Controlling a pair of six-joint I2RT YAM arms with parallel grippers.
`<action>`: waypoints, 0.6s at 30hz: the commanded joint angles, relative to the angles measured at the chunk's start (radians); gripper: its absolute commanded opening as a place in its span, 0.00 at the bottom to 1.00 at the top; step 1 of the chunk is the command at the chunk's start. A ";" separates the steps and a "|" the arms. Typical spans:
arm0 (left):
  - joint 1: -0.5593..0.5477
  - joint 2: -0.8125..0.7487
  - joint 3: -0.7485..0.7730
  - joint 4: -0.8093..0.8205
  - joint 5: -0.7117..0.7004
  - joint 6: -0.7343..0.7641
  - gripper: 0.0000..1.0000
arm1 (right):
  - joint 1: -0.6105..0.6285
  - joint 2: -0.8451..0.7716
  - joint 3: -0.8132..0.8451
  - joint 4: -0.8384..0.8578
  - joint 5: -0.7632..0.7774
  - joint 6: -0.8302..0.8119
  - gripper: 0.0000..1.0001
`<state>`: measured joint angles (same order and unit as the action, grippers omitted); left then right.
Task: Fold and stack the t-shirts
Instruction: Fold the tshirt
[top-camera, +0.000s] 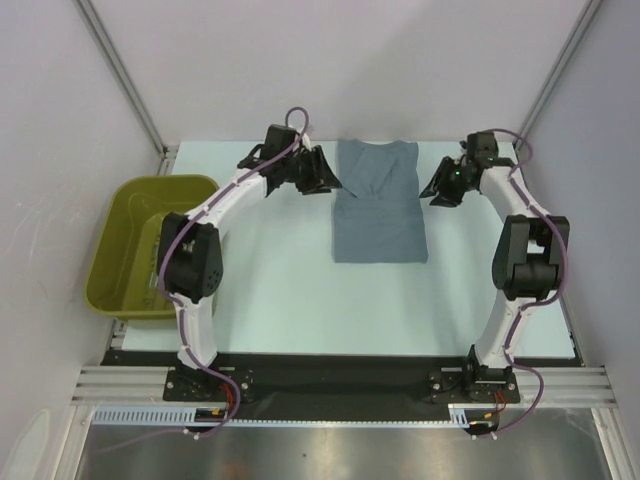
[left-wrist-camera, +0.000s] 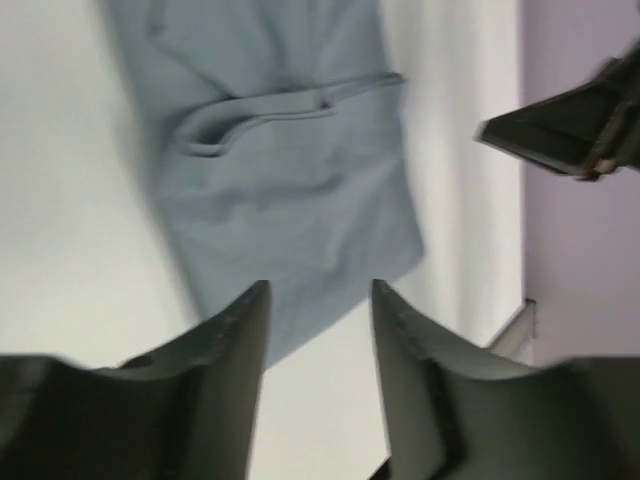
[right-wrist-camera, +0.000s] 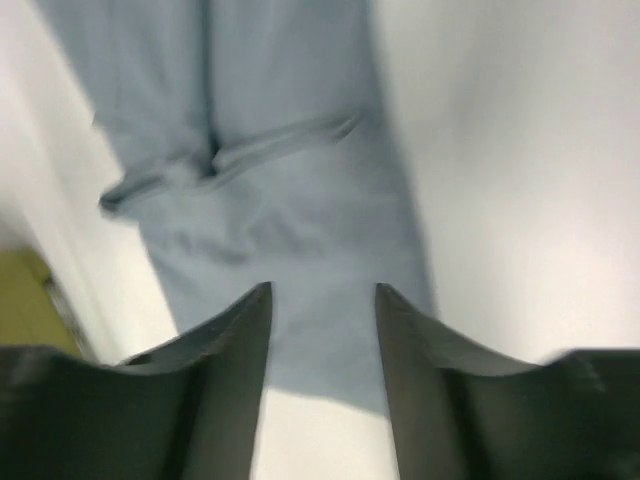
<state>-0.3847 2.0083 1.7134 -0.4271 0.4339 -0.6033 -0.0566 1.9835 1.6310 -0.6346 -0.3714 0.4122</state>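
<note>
One slate blue-grey t-shirt (top-camera: 377, 200) lies flat at the back middle of the table, its sides folded in to a long rectangle, collar towards the back wall. My left gripper (top-camera: 325, 176) hovers at its left edge near the collar end, open and empty. My right gripper (top-camera: 438, 188) hovers at its right edge, open and empty. The shirt fills the left wrist view (left-wrist-camera: 290, 170), with my left gripper (left-wrist-camera: 318, 292) over its corner. It also fills the right wrist view (right-wrist-camera: 270, 190) under my right gripper (right-wrist-camera: 322, 292).
An olive basket (top-camera: 148, 243) stands at the table's left edge, beside the left arm. White walls close the back and both sides. The right gripper shows in the left wrist view (left-wrist-camera: 570, 130) across the shirt.
</note>
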 joint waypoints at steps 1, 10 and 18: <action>-0.054 0.062 -0.044 0.117 0.173 -0.006 0.46 | 0.103 -0.071 -0.092 0.088 -0.017 0.003 0.43; -0.033 0.340 0.100 0.342 0.393 -0.151 0.29 | 0.166 0.159 -0.125 0.512 -0.368 0.238 0.00; -0.002 0.474 0.158 0.533 0.428 -0.239 0.30 | 0.159 0.330 -0.146 0.910 -0.486 0.430 0.00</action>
<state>-0.4004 2.4577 1.7775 -0.0448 0.8055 -0.7891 0.1097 2.2963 1.4834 0.0105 -0.7837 0.7395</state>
